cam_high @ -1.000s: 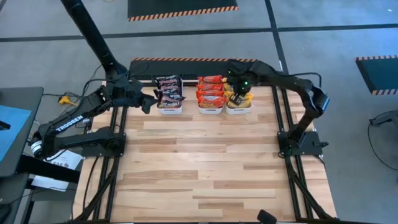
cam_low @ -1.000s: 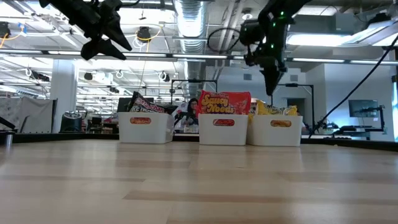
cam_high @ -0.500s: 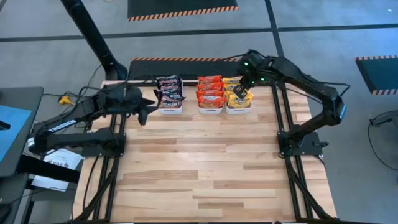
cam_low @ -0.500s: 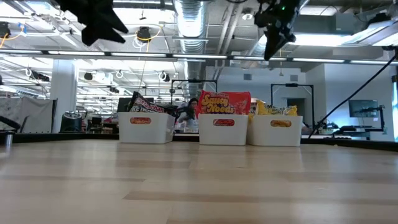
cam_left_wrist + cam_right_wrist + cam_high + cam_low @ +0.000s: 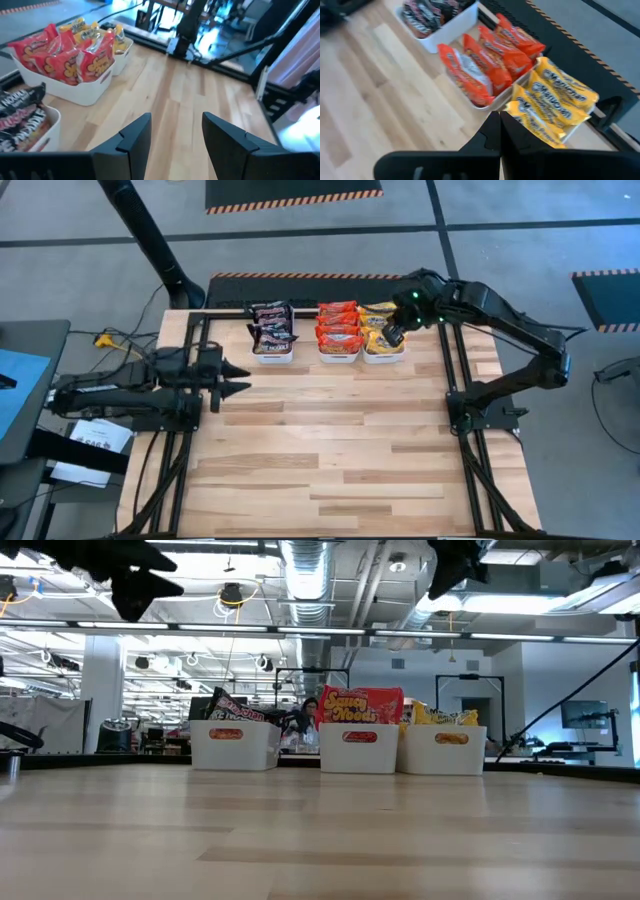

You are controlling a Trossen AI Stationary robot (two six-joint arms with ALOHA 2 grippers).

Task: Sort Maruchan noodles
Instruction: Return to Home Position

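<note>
Pale wooden planks make up the table [image 5: 330, 450], bare except for three white bins in a row at its 12 o'clock edge as the high view has it. The left bin [image 5: 272, 358] holds the black packs [image 5: 270, 325], some leaning. The middle bin [image 5: 338, 358] holds the red packs [image 5: 338, 325], stacked on edge. The right bin [image 5: 385, 357] holds the yellow packs [image 5: 378, 312], and it touches the middle bin. From table height the packs stand up above the bins' rims, and no pack lies on the planks. The left gripper [image 5: 243, 378] hangs over the table's 9 o'clock side, well apart from the bins and aimed toward 3 o'clock. Its two fingers [image 5: 135, 137] are spread with nothing between them. The right gripper [image 5: 392, 337] is above the right bin, toward that bin's 3 o'clock side. Its fingers [image 5: 492, 131] are pressed together and hold nothing. Grey floor [image 5: 300, 260] with dark lines surrounds the table. Behind the bins the low view looks into a large workshop hall with a silver duct [image 5: 310, 570] and strip lights overhead.
</note>
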